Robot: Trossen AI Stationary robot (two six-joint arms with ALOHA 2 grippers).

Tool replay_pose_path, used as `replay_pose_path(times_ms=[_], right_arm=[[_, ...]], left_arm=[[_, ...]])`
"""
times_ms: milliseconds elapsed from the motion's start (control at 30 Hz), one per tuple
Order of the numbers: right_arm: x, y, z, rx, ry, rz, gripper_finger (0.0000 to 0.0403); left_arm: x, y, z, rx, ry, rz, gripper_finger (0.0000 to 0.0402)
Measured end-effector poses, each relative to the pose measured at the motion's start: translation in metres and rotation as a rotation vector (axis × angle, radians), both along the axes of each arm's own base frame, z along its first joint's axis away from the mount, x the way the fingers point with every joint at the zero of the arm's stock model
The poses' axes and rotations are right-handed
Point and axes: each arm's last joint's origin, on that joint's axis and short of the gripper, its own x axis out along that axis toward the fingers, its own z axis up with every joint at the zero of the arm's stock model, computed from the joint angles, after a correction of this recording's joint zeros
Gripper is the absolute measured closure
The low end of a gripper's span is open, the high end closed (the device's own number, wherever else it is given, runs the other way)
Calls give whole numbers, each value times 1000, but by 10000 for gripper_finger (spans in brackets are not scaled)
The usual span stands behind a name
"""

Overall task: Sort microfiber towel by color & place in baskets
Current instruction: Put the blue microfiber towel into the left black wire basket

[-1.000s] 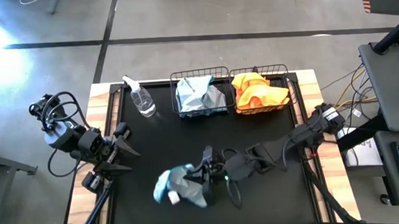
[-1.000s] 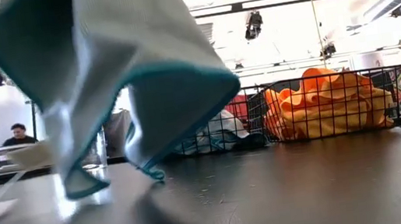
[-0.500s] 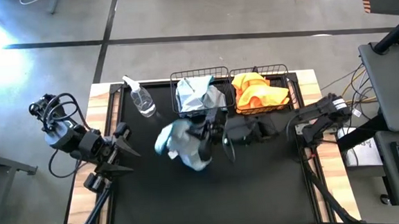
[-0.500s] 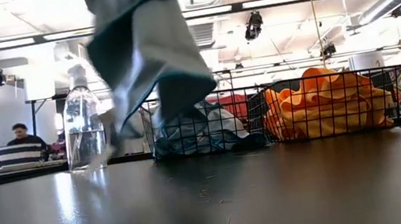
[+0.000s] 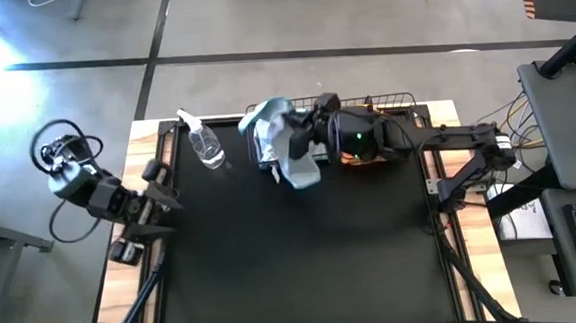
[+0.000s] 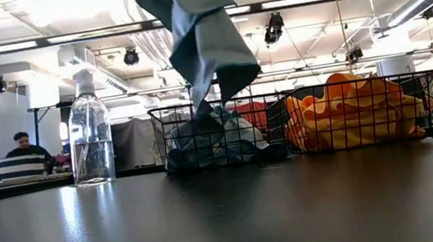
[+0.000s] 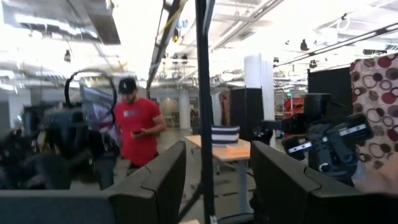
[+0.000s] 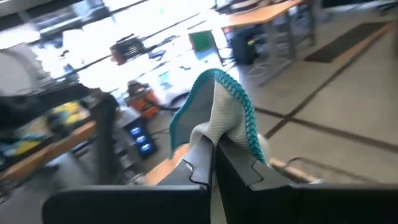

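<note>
Nearly done, I'd say: right gripper (image 5: pixel 302 141) is clamped on a blue-grey towel (image 5: pixel 285 147) hanging above the left basket (image 6: pixel 170 140) top centre, orange towels (image 6: pixel 355 110) fill the right basket (image 6: pixel 355 137), mat looks bare; left gripper (image 5: pixel 160 194) idles mid-left, fingers apart.

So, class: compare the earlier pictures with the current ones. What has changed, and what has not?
The right gripper, shut on the blue-grey towel, carried it from the table's near middle to above the left basket. The left arm drew back slightly. The orange towels, spray bottle and both baskets stayed put.
</note>
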Motion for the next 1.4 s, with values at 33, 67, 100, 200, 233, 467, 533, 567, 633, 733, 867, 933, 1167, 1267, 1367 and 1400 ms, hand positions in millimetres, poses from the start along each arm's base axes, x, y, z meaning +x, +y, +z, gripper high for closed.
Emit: replay_pose_path(times_ms=[33, 67, 100, 200, 233, 467, 533, 567, 633, 733, 867, 933, 1167, 1267, 1367, 1400], right_arm=[[-1, -6, 0, -7, 4, -26, 394], [-1, -12, 0, -15, 9, -54, 394], [-2, -17, 0, -27, 16, -81, 394], [-5, -33, 1, -41, 20, -168, 394], [-7, -38, 1, -42, 16, -192, 394], [-13, -67, 9, -56, -65, -282, 394], [-15, -74, 12, -75, -92, -301, 394], [-16, -77, 14, -85, -98, -311, 394], [-18, -83, 16, -105, -110, -330, 394], [-20, -89, 16, -113, -106, -347, 394], [-18, -90, 13, -131, -65, -346, 394], [-18, -90, 10, -152, -17, -342, 394], [-19, -94, 2, -150, 71, -347, 394], [-19, -95, 1, -149, 84, -348, 394], [-19, -95, 1, -165, 101, -345, 387], [-19, -95, 1, -173, 106, -344, 383]], left_arm=[[-3, 3, 1, 7, -13, 6, 237], [-6, 5, 3, 14, -27, 12, 237], [-8, 8, 4, 23, -40, 19, 237], [-16, 15, 7, 40, -74, 35, 237], [-18, 17, 8, 39, -82, 38, 237], [-31, 29, 13, 46, -127, 67, 237], [-34, 32, 14, 60, -141, 78, 237], [-35, 33, 14, 71, -150, 85, 237], [-38, 36, 15, 92, -167, 100, 237], [-42, 39, 16, 107, -184, 116, 237], [-45, 44, 16, 99, -176, 168, 237], [-46, 46, 16, 89, -164, 198, 237], [-46, 48, 16, 99, -144, 265, 237], [-46, 48, 16, 99, -144, 266, 237], [-46, 48, 16, 99, -144, 266, 237], [-46, 48, 16, 99, -144, 266, 237]])
